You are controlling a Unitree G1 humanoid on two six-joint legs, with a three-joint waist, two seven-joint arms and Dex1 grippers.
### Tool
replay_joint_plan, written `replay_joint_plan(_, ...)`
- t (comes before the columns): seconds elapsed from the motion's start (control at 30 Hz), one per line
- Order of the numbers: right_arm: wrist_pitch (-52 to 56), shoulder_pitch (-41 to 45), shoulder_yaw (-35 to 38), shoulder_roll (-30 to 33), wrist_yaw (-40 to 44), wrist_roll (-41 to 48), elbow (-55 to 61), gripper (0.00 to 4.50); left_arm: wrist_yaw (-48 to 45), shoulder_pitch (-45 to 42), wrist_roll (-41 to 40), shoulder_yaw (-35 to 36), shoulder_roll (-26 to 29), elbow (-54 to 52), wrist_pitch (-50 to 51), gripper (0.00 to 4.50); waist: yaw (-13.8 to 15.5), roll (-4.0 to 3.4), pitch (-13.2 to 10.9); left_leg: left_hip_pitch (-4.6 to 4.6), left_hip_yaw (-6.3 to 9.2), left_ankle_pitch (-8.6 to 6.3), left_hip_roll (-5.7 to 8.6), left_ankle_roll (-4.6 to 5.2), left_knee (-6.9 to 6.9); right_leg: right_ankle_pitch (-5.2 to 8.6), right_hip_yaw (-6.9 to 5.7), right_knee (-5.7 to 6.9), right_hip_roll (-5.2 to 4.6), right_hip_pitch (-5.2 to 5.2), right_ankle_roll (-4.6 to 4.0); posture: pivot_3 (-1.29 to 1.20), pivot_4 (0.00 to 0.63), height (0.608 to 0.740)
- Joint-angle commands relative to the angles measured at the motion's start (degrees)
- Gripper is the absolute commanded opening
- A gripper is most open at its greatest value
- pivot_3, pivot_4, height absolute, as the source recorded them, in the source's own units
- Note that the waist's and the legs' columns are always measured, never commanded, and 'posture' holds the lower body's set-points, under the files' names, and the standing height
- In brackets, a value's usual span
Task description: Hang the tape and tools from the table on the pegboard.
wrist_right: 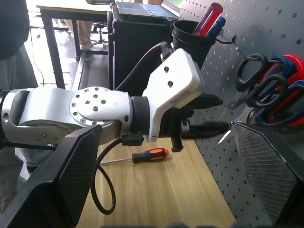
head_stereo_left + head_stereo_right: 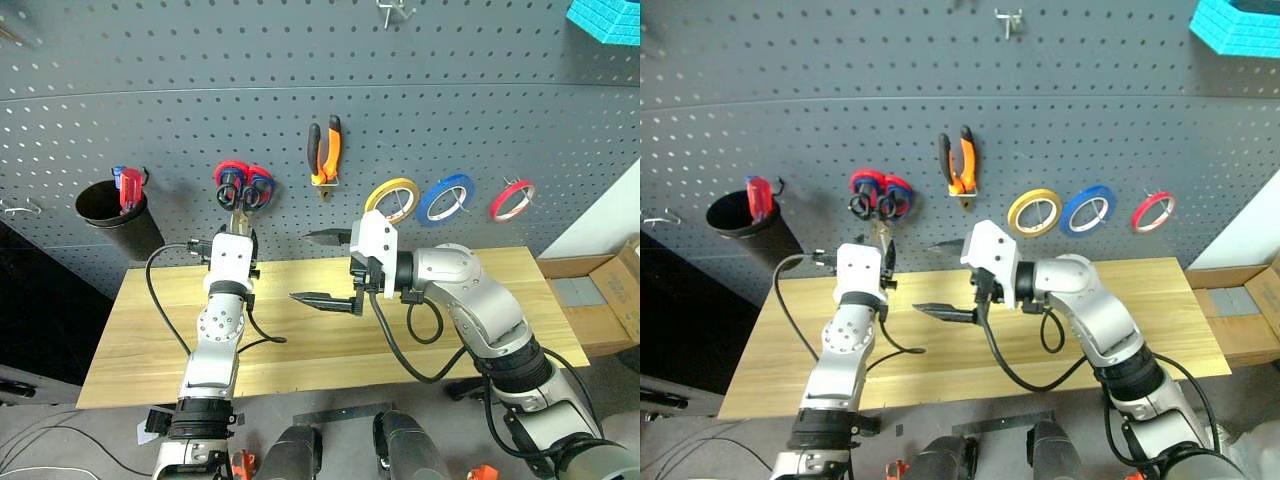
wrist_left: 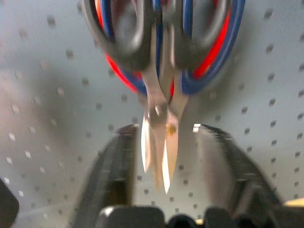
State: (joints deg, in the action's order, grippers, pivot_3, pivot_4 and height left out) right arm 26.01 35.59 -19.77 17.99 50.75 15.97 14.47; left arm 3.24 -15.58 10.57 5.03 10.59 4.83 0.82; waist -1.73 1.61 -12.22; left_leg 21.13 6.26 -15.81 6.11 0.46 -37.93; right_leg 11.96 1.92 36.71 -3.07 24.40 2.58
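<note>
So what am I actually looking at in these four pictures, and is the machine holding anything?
It's a two-armed humanoid robot facing a pegboard above a wooden table. The two wide pictures come from cameras in its head, looking down over its arms. The other two come from a camera on each wrist, looking along that arm's two black fingers.

The left gripper has its fingers open on either side of the blades of the black-handled scissors, which hang on the board. The right gripper is open and empty.

The pliers and red tape already hang on the board. A screwdriver lies on the table.
</note>
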Motion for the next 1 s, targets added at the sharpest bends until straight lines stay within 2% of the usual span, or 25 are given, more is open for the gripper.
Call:
replay_joint_plan(0.03, -0.85, 1.04, 1.07, -0.28, -0.2, 0.49, 1.2, 4.5, 0.33, 0.67, -1.8, 1.76, -0.02, -3.25, 1.63, 3.63, -0.02, 0.0, 0.0, 0.0, -0.01, -0.01, 0.0, 0.01, 0.0, 0.0, 0.01, 0.0, 0.0, 0.0, 0.0, -0.06, 0.178, 0.74)
replay_joint_plan(0.13, -0.7, 0.96, 1.01, -0.17, 0.11, 0.68, 1.35, 4.5, -0.71, 3.71, -4.59, 4.71, 0.38, -5.44, 8.62, 3.63, -0.25, 0.0, 0.0, -0.02, -0.02, -0.08, -0.01, 0.14, 0.02, 0.0, 0.03, 0.01, 0.01, 0.01, 0.0, -0.05, 0.182, 0.74)
replay_joint_plan(0.27, 0.44, 0.36, 0.16, 0.37, 1.45, 1.35, 2.01, 4.5, -4.48, 6.63, -10.4, 8.84, 1.53, -6.99, 26.41, 3.63, -0.16, -0.01, -0.01, -0.02, -0.01, -0.11, -0.01, 0.15, 0.04, 0.01, 0.04, 0.05, 0.03, 0.06, 0.01, -0.03, 0.191, 0.74)
replay_joint_plan(0.43, 0.45, -2.04, -3.61, 2.0, 3.23, -0.15, 0.93, 4.5, -7.62, 4.93, -12.15, 10.28, 6.61, -3.4, 43.2, 3.63, 0.15, 0.02, -0.03, -0.01, 0.12, -0.12, 0.02, 0.18, -0.03, 0.09, -0.07, 0.03, 0.02, -0.02, 0.14, -0.02, 0.199, 0.74)
replay_joint_plan(0.6, 0.05, -3.3, -4.15, 1.64, 2.58, -1.1, -0.29, 4.5, -7.64, 0.5, -12.09, 10.15, 9.31, 3.44, 43.26, 3.63, 0.35, 0.06, -0.05, 0.0, 0.14, -0.11, 0.06, 0.15, -0.04, 0.05, -0.07, 0.03, -0.02, -0.01, 0.07, -0.03, 0.201, 0.74)
replay_joint_plan(0.87, 1.09, -3.52, -4.06, 1.76, 2.22, -1.2, 0.85, 4.5, -8.43, -4.92, -12.65, 8.3, 8.81, 19.23, 42.22, 3.63, 0.15, 0.06, -0.05, -0.01, 0.13, -0.11, 0.06, 0.01, 0.01, 0.05, -0.04, 0.02, -0.02, 0.05, 0.07, -0.05, 0.197, 0.74)
replay_joint_plan(0.97, 1.32, -3.57, -4.07, 2.04, 2.02, -1.26, 1.22, 4.5, -7.48, -5.28, -12.07, 7.87, 8.76, 21.92, 41.56, 3.63, 0.14, 0.05, -0.04, 0.0, 0.14, -0.09, 0.05, -0.06, 0.03, 0.05, -0.02, 0.05, -0.02, 0.07, 0.07, -0.06, 0.198, 0.74)
replay_joint_plan(1.0, 1.43, -3.57, -4.05, 2.07, 1.93, -1.23, 1.31, 4.5, -7.7, -5.22, -12.18, 7.72, 8.68, 22.19, 41.63, 3.47, 0.11, 0.04, -0.04, -0.01, 0.12, -0.11, 0.05, -0.02, 0.02, 0.05, -0.01, 0.05, -0.02, 0.06, 0.07, -0.06, 0.198, 0.74)
